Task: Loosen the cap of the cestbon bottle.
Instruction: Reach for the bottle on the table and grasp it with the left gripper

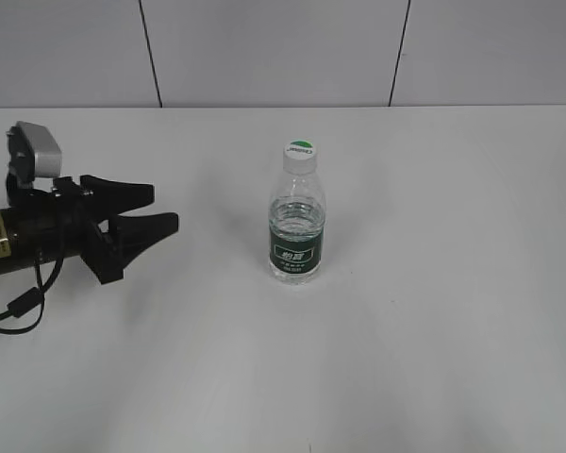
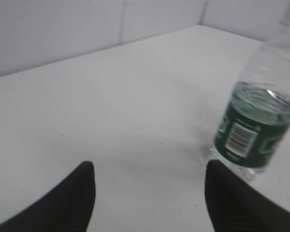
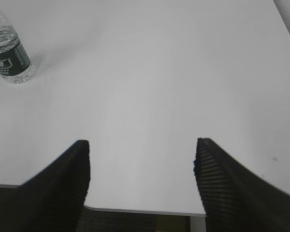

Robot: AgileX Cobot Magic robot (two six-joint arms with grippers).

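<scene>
Left gripper (image 1: 156, 209) at frame left, jaws spread, facing an upright bottle (image 1: 296, 222).
Bottle stands at centre of the white tabletop (image 1: 434, 311), cap (image 1: 300, 153) seated on its neck, well apart from the gripper. Left wrist view: bottle (image 2: 258, 121) at right edge, beyond the jaws. Right gripper (image 3: 141, 159) jaws spread, grasping nothing; bottle (image 3: 9, 55) in upper left.

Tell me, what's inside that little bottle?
Clear water fills the bottle to about its shoulders. The green label hides the lower part, and the cap covers the mouth.
</scene>
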